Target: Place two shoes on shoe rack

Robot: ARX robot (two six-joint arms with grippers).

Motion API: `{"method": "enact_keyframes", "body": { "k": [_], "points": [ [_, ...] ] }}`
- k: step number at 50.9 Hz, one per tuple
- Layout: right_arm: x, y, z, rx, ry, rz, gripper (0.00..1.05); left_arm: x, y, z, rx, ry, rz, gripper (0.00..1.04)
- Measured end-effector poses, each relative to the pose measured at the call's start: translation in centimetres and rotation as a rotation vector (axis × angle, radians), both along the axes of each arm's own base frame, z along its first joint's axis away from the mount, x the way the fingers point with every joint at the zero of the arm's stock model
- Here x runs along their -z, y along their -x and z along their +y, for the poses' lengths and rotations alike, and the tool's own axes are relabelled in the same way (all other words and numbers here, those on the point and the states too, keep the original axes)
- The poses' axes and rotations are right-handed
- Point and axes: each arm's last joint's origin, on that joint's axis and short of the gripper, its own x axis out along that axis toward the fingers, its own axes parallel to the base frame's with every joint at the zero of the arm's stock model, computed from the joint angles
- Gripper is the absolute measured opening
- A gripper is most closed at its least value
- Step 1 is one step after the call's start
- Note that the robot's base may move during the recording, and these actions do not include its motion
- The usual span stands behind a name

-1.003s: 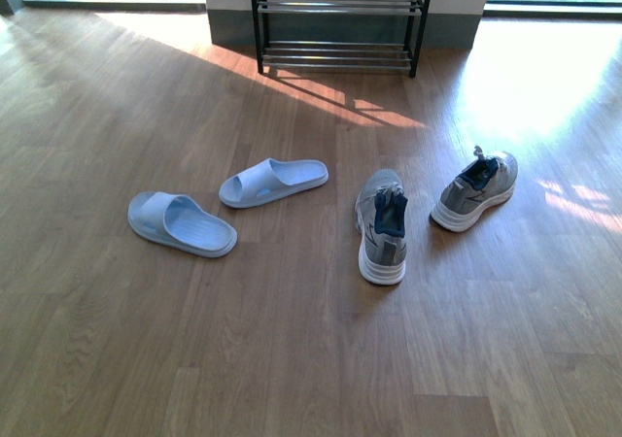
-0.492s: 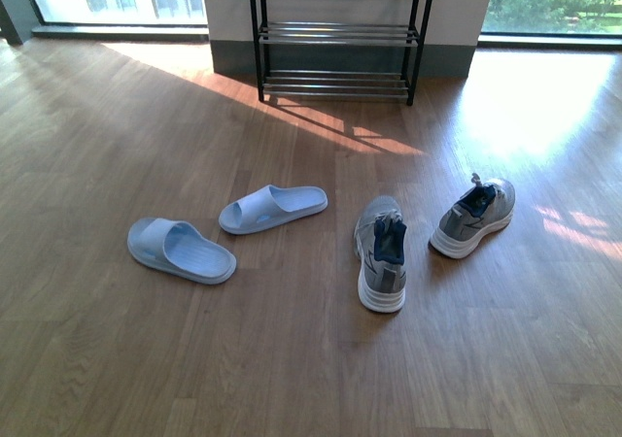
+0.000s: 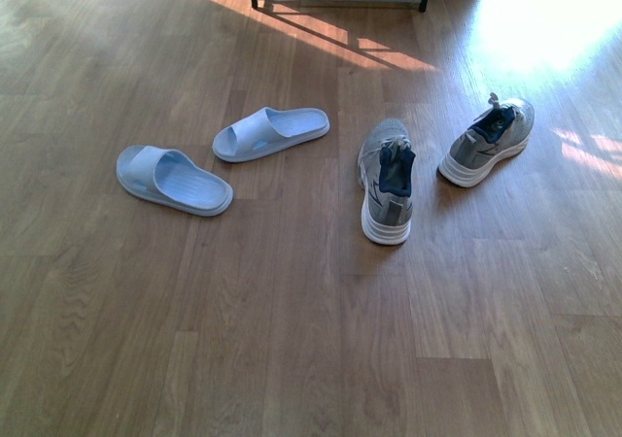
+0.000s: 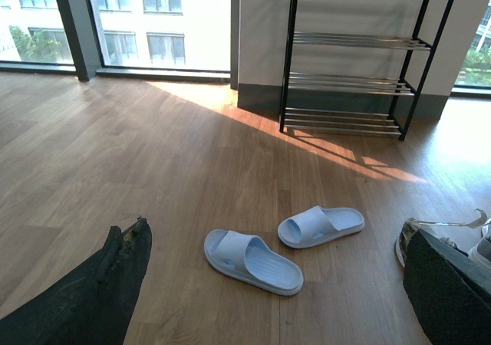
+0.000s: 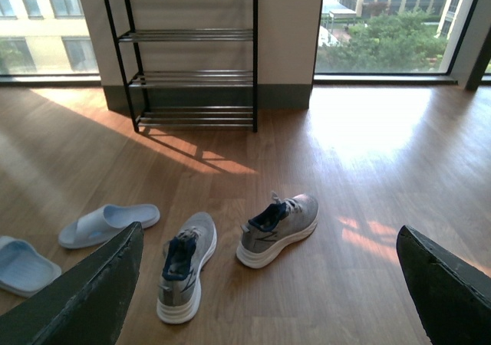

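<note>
L fingers (image 4: 84, 303) matte blk, ragged edge; R fingers (image 5: 88, 299) dark, wedge-shaped

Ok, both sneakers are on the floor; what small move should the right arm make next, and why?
Probably lower the right gripper toward the right-hand sneaker. The gripper is open and empty, that sneaker sits ahead of it, mid-frame in the right wrist view, and the shoe rack holds no shoes, so a first grasp seems due.

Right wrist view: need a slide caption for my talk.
Grey sneakers and blue slides on wooden floor before the shoe rack.
</note>
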Motion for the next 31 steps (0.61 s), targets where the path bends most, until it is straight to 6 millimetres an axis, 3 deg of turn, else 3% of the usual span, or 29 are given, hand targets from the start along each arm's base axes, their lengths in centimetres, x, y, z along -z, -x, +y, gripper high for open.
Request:
{"method": "enact_keyframes", "body": {
  "k": [31],
  "points": [
    [0.0, 0.0, 0.0, 0.0, 0.0, 0.0, 0.96, 0.0, 0.0, 0.0, 0.0, 0.0, 0.0, 0.95]
  ]
}}
